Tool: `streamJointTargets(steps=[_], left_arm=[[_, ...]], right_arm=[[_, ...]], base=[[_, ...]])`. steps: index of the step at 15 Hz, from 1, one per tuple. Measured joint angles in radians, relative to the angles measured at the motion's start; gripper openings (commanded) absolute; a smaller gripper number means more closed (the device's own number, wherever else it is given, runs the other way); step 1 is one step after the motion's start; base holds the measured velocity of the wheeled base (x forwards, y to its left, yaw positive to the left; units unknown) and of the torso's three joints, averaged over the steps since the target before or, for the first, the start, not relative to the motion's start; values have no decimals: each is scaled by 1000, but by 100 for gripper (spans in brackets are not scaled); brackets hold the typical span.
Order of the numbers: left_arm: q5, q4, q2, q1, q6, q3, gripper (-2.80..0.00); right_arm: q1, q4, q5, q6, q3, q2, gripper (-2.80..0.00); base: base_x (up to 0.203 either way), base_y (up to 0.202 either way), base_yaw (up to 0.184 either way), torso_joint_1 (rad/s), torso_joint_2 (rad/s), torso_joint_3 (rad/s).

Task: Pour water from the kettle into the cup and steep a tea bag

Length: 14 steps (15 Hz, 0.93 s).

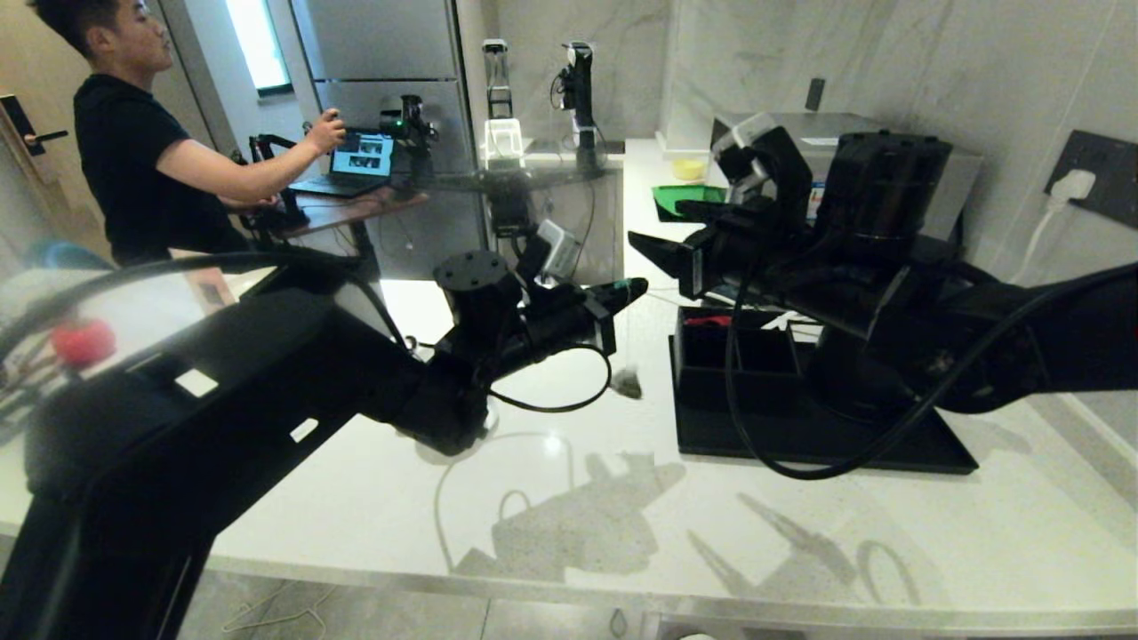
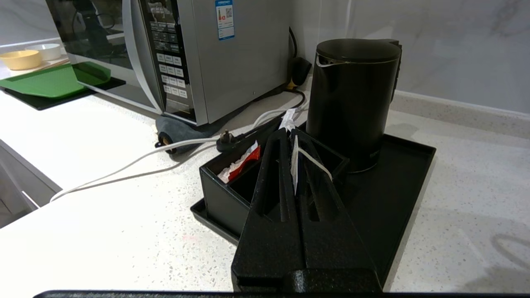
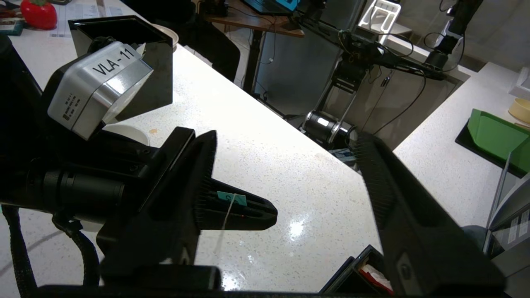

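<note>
My left gripper (image 1: 636, 286) is shut on the tea bag's green tag (image 3: 232, 198) and white string (image 2: 314, 159). The small tea bag (image 1: 627, 382) hangs below it on the string, over the counter just left of the black tray (image 1: 827, 449). My right gripper (image 1: 658, 222) stands open beside the left one's tips, its fingers (image 3: 385, 186) wide apart and holding nothing. The black kettle (image 2: 352, 103) stands upright on the tray (image 2: 397, 194), behind the left gripper (image 2: 287, 132). Of the cup, only a white rim (image 3: 126, 133) shows under the left wrist.
An open black box (image 2: 232, 178) with red and white sachets sits on the tray beside the kettle. A microwave (image 2: 215, 58), a white cable and a green tray (image 2: 49, 80) lie further along the counter. A person (image 1: 142, 151) works at a laptop in the background.
</note>
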Motion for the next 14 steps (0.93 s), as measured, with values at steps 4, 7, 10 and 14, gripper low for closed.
streamJointTargets(steps=[4,7,10,14], left_arm=[[0,0,-2,0,0,0,-280],[0,0,-8,1,0,-1,-280],[0,0,-13,2,0,0,-280],[0,0,-25,1,0,1,-280]], right_arm=[[0,1,-1,-1,-5,-8,0],[-8,5,-1,0,6,-29,0],[-26,5,-2,0,43,-64,0],[-39,3,-2,-1,126,-128,0]], base=[[0,0,0,0,0,0],[0,0,0,0,0,0],[0,0,0,0,0,0],[0,0,0,0,0,0]])
